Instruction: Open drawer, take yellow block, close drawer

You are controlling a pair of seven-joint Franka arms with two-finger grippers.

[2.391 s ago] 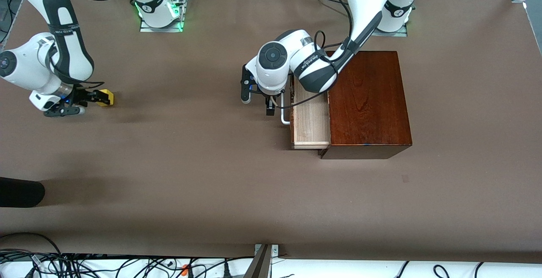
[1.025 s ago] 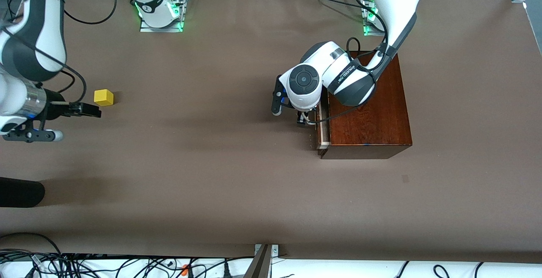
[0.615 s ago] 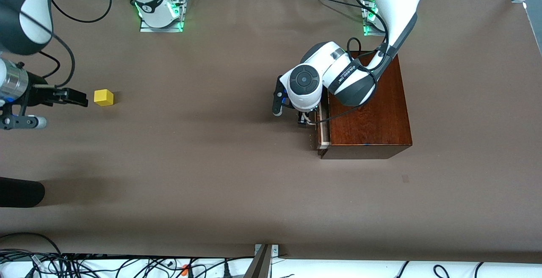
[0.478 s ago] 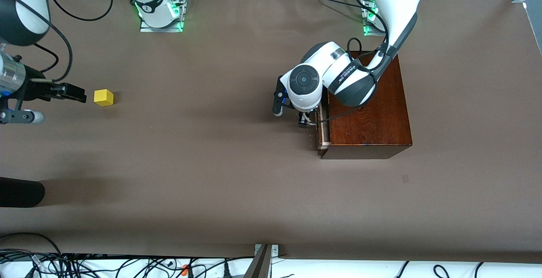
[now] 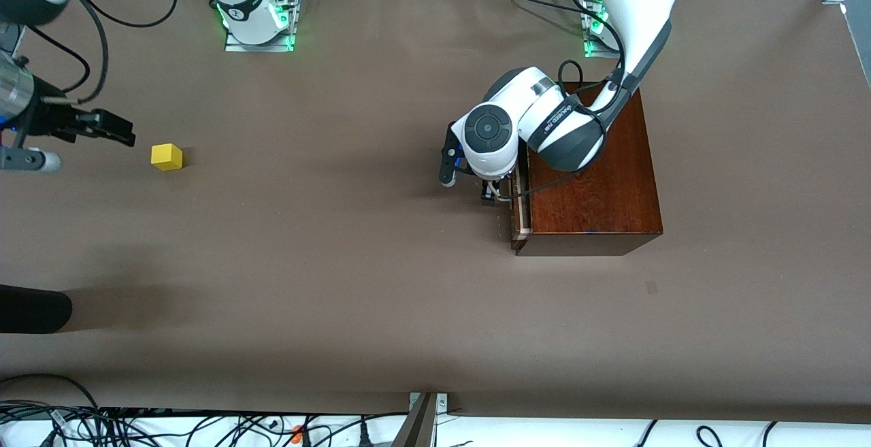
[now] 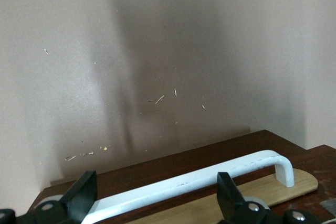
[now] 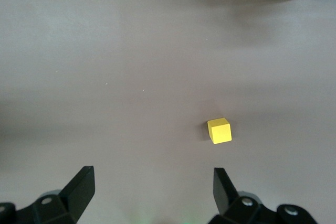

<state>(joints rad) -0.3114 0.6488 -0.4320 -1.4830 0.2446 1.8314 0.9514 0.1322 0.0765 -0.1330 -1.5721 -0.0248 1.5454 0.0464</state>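
On the brown surface (image 5: 340,263) sat the small plain yellow block (image 5: 167,157), both hands, right (image 5: 109,128) and left (image 6: 157,200), spread open.

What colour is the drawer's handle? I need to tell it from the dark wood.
White: the drawer's handle shows best in the left wrist view.

Drawer (image 5: 520,205) nearly shut, yellow block (image 5: 167,157) released.

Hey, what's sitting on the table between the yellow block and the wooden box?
Nothing: the front view shows only bare brown table between the yellow block and the wooden box.
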